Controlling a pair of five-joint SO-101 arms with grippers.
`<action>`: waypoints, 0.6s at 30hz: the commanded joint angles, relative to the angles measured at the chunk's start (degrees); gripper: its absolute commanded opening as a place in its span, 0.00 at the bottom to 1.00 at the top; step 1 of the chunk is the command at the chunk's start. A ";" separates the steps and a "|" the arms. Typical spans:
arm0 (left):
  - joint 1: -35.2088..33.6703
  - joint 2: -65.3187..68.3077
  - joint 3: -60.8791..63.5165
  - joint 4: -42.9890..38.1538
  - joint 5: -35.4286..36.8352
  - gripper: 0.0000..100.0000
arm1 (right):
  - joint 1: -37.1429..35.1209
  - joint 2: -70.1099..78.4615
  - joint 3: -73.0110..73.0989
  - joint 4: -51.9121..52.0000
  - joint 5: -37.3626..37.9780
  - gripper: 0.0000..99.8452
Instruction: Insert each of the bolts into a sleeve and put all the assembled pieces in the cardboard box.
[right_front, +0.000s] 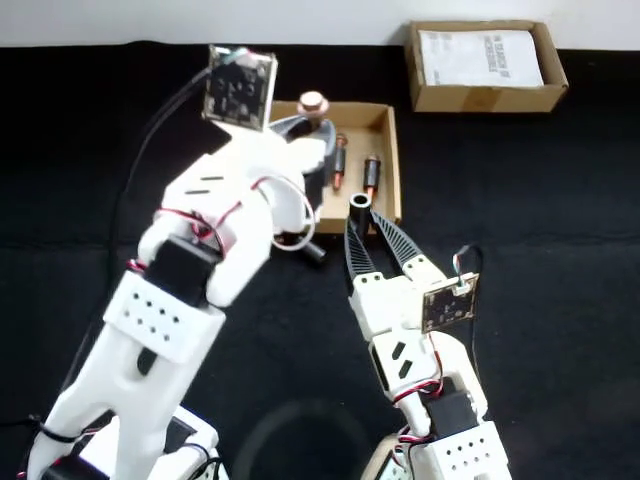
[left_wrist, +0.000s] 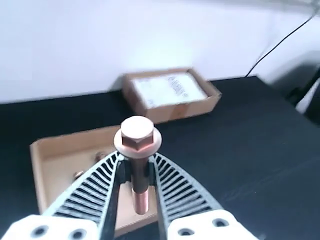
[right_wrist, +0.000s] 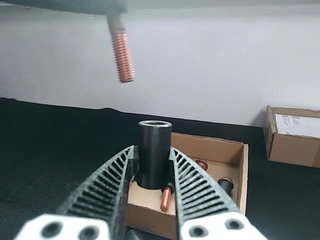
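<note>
My left gripper (right_front: 312, 128) (left_wrist: 136, 161) is shut on a copper bolt (right_front: 313, 102) (left_wrist: 136, 137), held upright with its hex head on top, above the open cardboard box (right_front: 392, 160) (left_wrist: 54, 161). My right gripper (right_front: 361, 216) (right_wrist: 152, 149) is shut on a black sleeve (right_front: 360, 204) (right_wrist: 154, 134), upright with its bore facing up, at the box's near edge. The bolt's threaded end (right_wrist: 122, 55) hangs above the sleeve and a little to one side, apart from it. At least three assembled pieces (right_front: 339, 160) (right_front: 371, 175) lie inside the box (right_wrist: 221, 148).
A second, shallower cardboard box (right_front: 485, 97) (left_wrist: 172, 107) (right_wrist: 292, 147) with a printed sheet in it stands at the back right. A small dark cylinder (right_front: 314, 250) lies on the black table just in front of the open box. A white wall runs behind.
</note>
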 joint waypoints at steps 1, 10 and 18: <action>2.95 -3.12 1.36 -4.75 -0.09 0.01 | -0.48 -0.66 7.52 -1.19 0.26 0.01; 8.13 -3.30 1.54 -4.40 0.00 0.01 | -0.31 -0.66 7.52 -1.10 0.26 0.01; 7.96 -3.38 1.80 0.26 0.00 0.01 | -0.22 -0.66 7.52 -1.10 0.26 0.01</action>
